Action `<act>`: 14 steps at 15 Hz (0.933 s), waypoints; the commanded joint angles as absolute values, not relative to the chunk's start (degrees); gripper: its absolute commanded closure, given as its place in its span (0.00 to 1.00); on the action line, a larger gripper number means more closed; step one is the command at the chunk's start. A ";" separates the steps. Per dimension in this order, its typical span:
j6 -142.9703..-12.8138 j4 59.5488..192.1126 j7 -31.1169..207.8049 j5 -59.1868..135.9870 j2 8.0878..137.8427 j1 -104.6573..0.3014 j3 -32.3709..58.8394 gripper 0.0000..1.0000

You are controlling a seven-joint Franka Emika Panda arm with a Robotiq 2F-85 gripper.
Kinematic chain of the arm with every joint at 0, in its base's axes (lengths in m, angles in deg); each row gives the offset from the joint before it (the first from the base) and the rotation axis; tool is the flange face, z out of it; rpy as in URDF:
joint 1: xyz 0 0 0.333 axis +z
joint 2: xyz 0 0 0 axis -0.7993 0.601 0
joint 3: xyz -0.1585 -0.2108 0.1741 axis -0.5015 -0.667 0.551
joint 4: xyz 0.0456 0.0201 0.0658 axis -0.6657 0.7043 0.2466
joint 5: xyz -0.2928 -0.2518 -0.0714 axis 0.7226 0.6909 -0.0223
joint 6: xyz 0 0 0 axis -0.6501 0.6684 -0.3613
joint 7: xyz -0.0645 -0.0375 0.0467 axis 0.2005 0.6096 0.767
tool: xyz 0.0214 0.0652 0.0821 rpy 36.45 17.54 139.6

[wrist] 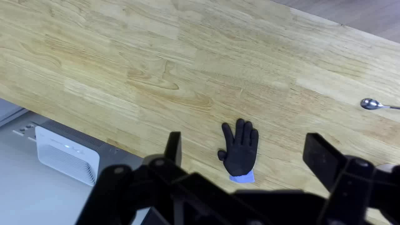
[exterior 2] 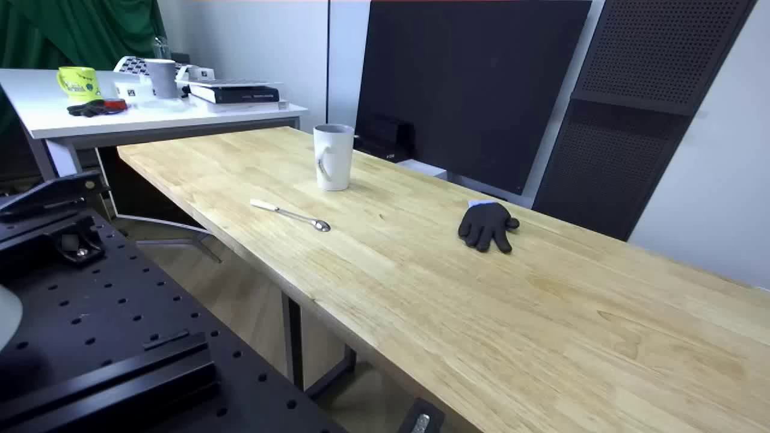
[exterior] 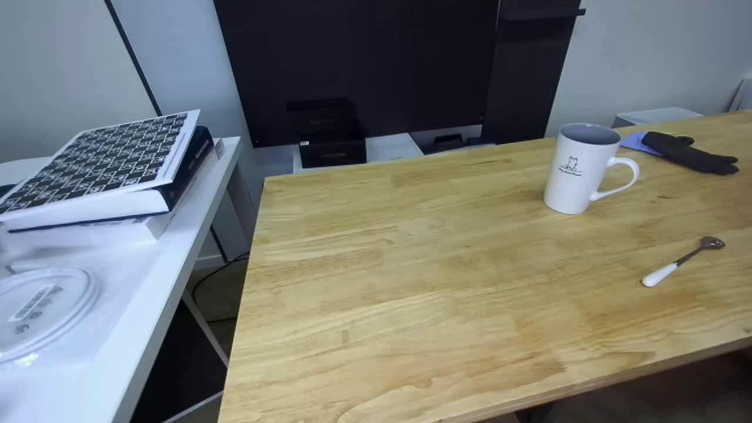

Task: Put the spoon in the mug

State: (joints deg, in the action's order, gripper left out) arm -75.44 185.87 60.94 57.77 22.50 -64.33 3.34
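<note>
The spoon, silvery with a white handle, lies flat on the wooden table; it also shows in an exterior view. In the wrist view its bowl is at the right edge, the handle cut off. The white mug stands upright near the spoon, apart from it, and shows in an exterior view. In the wrist view a pale bit behind the right finger may be the mug. My gripper is open and empty, high above the table. The arm is out of both exterior views.
A black glove with a blue cuff lies on the table, below the gripper's opening; both exterior views show it. A white side table holds books. A black perforated platform stands beside the table's edge.
</note>
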 commanded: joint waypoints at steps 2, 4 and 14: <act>-75.28 185.78 60.82 57.58 22.48 -64.47 3.53 0.00; -75.28 185.78 60.82 57.58 22.48 -64.47 3.53 0.00; -74.68 186.23 62.83 56.56 24.84 -62.70 5.87 0.00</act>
